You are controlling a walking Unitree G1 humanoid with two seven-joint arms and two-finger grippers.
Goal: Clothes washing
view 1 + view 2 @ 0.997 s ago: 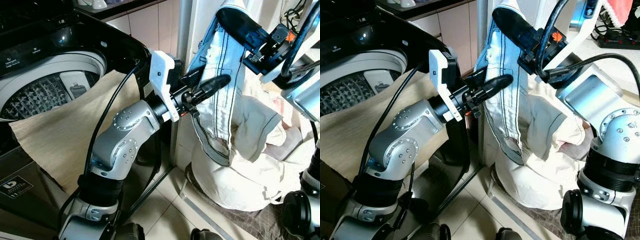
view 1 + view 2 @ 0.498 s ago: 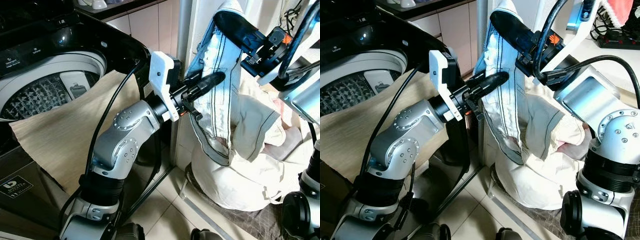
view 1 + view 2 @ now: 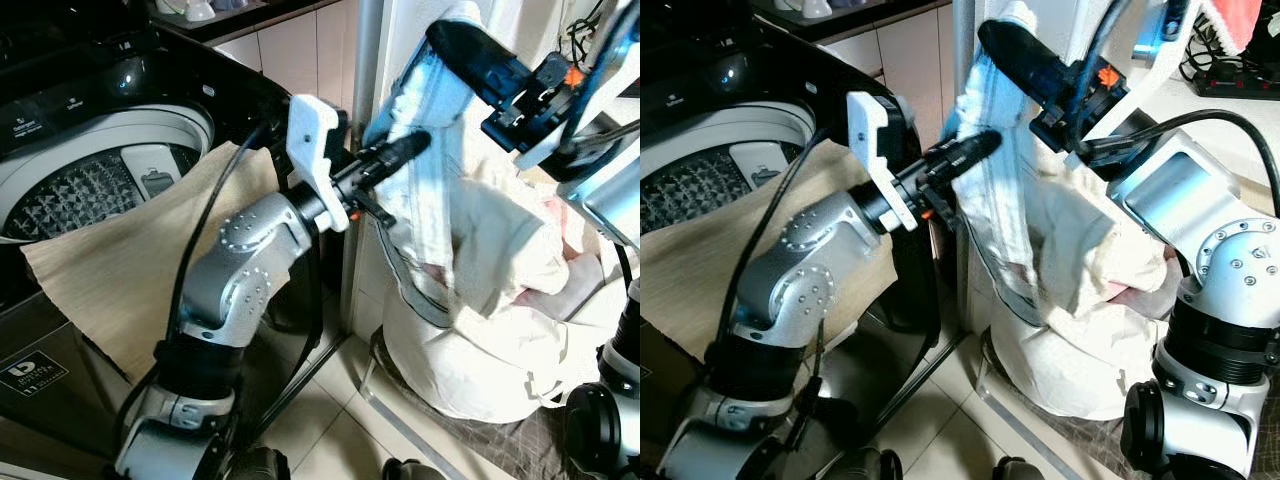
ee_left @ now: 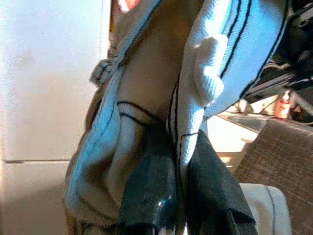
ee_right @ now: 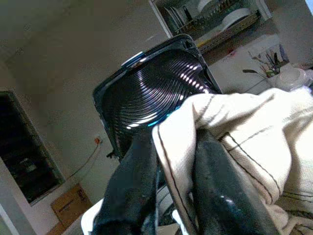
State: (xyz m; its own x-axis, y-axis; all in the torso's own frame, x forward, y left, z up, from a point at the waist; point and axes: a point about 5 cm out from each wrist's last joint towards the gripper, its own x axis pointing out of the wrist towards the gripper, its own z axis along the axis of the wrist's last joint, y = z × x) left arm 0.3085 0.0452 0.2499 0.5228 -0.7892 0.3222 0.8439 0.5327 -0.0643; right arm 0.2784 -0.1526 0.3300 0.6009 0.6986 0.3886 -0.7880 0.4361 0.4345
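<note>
The left gripper (image 3: pixel 405 150) has swung a little farther left since a second ago, its fingers now closed on a fold of the cream garment (image 3: pixel 470 300), as its wrist view shows. The right gripper (image 3: pixel 455 45) stays high on the right, pinching the garment's top edge. The cloth has bunched and blurred between them. The garment hangs right of the washing machine (image 3: pixel 90 150), where a beige cloth (image 3: pixel 130 270) lies draped over the rim.
</note>
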